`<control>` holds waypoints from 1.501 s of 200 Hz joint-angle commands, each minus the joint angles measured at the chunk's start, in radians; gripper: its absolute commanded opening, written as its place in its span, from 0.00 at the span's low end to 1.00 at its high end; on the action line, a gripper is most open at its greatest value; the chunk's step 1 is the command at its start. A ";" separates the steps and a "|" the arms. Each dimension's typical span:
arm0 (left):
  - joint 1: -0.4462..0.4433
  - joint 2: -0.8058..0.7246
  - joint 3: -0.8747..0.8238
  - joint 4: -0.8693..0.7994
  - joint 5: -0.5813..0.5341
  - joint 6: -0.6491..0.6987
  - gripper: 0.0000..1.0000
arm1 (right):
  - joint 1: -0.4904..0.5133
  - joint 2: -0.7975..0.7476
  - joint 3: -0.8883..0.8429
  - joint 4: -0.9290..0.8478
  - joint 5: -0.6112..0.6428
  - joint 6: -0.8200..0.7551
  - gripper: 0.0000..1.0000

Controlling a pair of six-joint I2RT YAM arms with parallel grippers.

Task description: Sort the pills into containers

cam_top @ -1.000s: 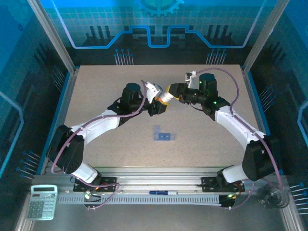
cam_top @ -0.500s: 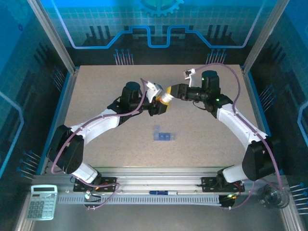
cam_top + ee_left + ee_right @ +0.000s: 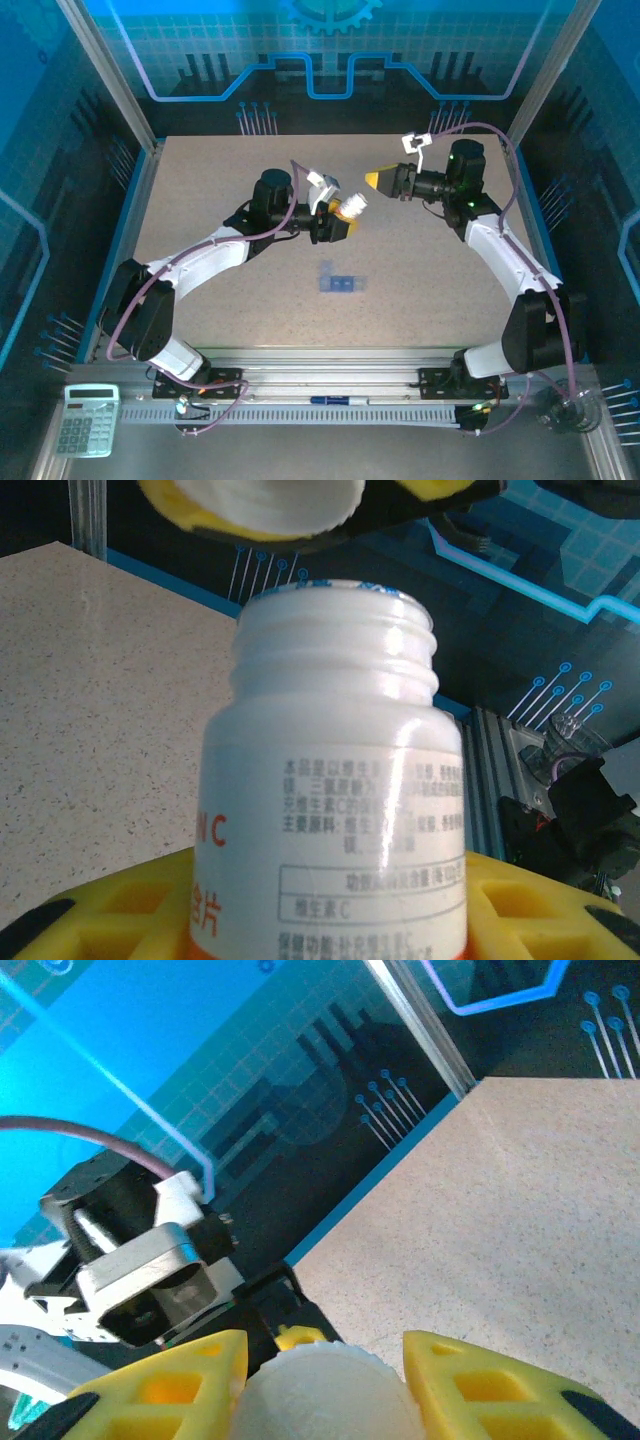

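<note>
My left gripper point(image 3: 338, 216) is shut on a small pill bottle point(image 3: 351, 207) with an orange base and a white label, held above the middle of the table. In the left wrist view the bottle point(image 3: 335, 780) stands between the yellow fingers point(image 3: 110, 910), its threaded mouth uncovered. My right gripper point(image 3: 376, 180) is a short way to the bottle's right, shut on the white cap point(image 3: 330, 1400). The cap point(image 3: 265, 505) also hangs just above the bottle's mouth, apart from it. The blue translucent pill box point(image 3: 340, 282) lies flat on the table, nearer than both grippers. The pills are hidden.
A calculator point(image 3: 86, 420) and a pen point(image 3: 335, 400) rest on the metal rail at the near edge. A clear glass object point(image 3: 565, 410) sits at the near right corner. Aluminium posts and blue panels surround the speckled table point(image 3: 220, 170).
My right gripper has drawn back to the right with the white cap, which has come off the bottle. The bottle's mouth is now uncovered. The left arm has barely moved.
</note>
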 commanded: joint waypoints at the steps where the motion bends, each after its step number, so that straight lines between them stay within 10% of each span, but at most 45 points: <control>1: -0.001 -0.005 0.018 0.040 0.008 -0.005 0.00 | -0.038 -0.024 -0.045 -0.056 0.123 0.036 0.36; 58: 0.025 -0.065 -0.082 0.104 -0.097 -0.030 0.00 | -0.036 -0.042 -0.161 -0.395 0.616 -0.023 0.36; 146: 0.035 -0.149 -0.195 0.107 -0.163 -0.046 0.00 | 0.109 0.109 -0.302 -0.404 1.152 0.112 0.37; 300: 0.037 -0.220 -0.220 -0.012 -0.231 -0.076 0.00 | 0.178 0.127 -0.292 -0.425 1.146 0.131 0.69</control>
